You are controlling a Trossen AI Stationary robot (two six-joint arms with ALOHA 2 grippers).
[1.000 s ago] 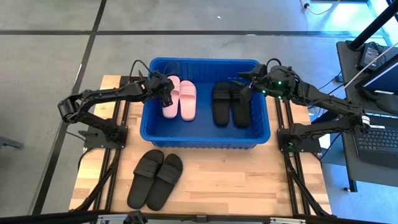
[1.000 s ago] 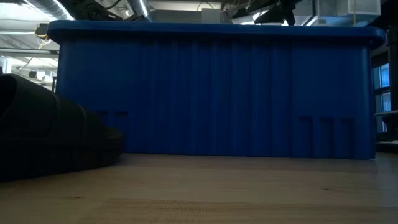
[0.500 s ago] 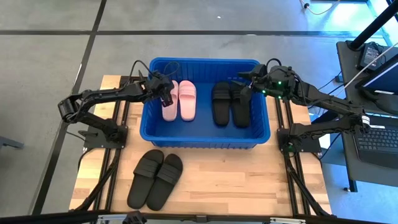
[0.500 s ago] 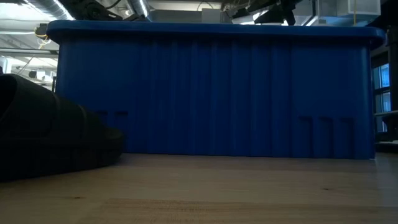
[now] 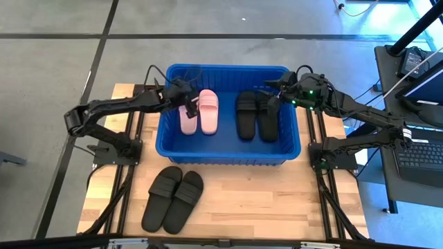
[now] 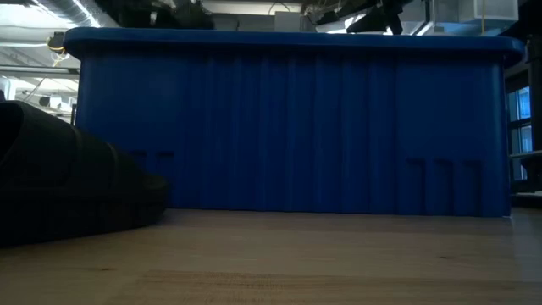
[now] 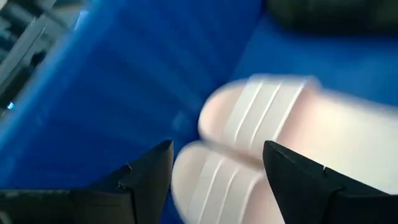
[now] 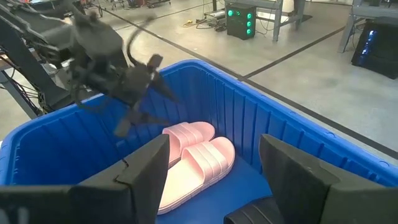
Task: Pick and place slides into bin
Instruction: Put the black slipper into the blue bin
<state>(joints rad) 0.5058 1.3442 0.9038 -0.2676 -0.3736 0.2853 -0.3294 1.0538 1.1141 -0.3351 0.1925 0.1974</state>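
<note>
Left hand lifted, open, empty.

place: workshop/lab | evidence: concrete floor, ceiling ducts, equipment rack, laptop desk

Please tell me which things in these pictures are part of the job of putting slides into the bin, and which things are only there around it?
Part of the job:
- pink slides, in the bin
- black slides, in the bin
- black slides on the table
- blue bin
- left gripper, open over the pink slides
- right gripper, open over the bin

Only around:
- laptop
- wooden table
</note>
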